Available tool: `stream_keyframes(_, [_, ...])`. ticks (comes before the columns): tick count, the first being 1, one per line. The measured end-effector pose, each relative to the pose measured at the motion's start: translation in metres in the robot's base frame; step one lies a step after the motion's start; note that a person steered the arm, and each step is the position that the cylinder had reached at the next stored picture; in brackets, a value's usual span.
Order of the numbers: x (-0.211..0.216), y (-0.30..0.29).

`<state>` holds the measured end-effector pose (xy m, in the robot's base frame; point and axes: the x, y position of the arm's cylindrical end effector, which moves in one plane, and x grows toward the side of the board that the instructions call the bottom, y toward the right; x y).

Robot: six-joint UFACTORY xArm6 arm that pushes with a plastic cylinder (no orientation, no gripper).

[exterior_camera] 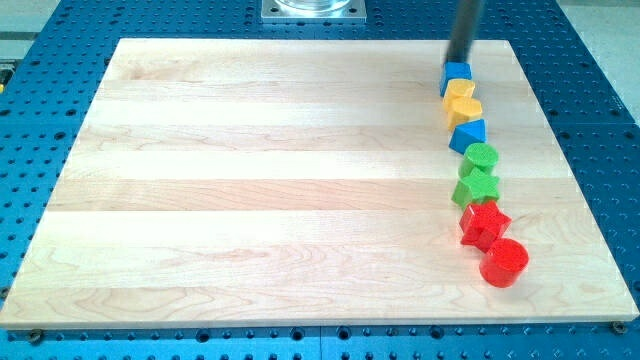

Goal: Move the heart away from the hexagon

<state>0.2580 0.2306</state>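
Wooden board (250, 180) on blue perforated table; at upper right my tip (457, 64) touches the blue block (457, 78), apparently a cube. Just below, yellow hexagon (459, 92) touches yellow heart (464, 109).

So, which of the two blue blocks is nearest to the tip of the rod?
The upper blue block, at the top of the column: my tip sits right at its top edge. The other blue block lies lower, below the two yellow blocks.
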Motion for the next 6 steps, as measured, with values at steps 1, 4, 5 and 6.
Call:
stream_keyframes(1, [0.030, 0.027])
stream_keyframes(4, [0.069, -0.046])
stream_keyframes(5, [0.080, -0.026])
stream_keyframes(6, [0.125, 0.025])
